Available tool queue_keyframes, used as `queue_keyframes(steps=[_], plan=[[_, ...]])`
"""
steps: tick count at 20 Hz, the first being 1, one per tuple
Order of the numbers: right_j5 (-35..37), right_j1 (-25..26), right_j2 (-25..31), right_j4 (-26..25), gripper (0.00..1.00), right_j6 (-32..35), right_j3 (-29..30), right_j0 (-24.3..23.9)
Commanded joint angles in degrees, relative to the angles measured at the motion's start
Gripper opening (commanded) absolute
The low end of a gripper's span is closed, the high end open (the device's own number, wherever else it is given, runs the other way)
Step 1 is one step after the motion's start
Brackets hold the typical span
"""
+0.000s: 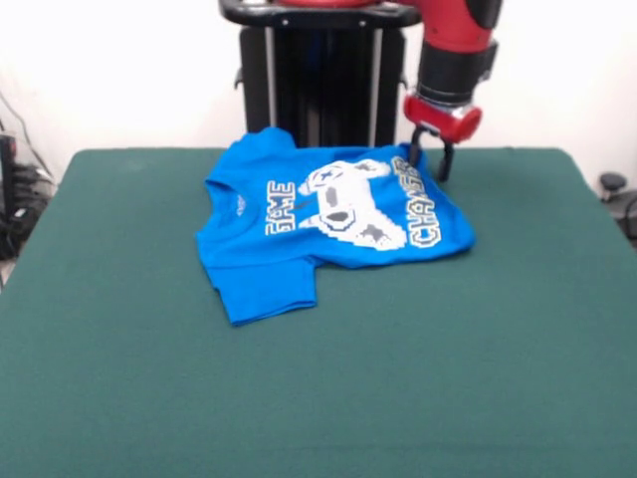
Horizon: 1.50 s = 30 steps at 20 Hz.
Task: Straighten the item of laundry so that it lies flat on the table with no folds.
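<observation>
The item of laundry point(318, 224), a bright blue T-shirt with "GAME CHANGER" lettering and a white controller print, lies on the dark green table point(318, 378) towards its far side, a little left of centre. It is turned sideways, neck to the left, with one sleeve sticking out toward the front and the far edge bunched. My gripper point(430, 164) comes down from above at the shirt's far right corner. Its dark fingers point(445, 162) stand wide apart, tips at the hem, with nothing visibly held.
The robot's black pedestal point(323, 80) stands just behind the shirt. Cables and dark items point(20, 199) lie beyond the table's left edge, and a small dark object point(612, 184) sits off its right edge.
</observation>
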Motion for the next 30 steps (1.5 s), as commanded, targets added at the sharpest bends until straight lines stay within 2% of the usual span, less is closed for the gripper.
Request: queue_keyframes(steps=[1,7,13,14,17,24,30], plan=[[-2.76,5.20,1.82,3.22,1.00,14.50,0.61,2.33],[-0.57,4.40,-0.25,7.17,1.00,14.27,0.12,5.54],[-2.17,5.79,3.81,3.10,1.00,13.29,-1.68,1.39],[-2.24,5.74,4.27,3.12,0.00,13.30,-1.90,1.35],[-1.26,5.23,6.09,4.43,0.00,14.82,-2.29,0.83],[6.78,-0.28,5.08,14.39,0.00,15.25,-4.62,6.90],[6.56,0.60,6.84,18.26,0.00,15.10,-6.92,8.00]])
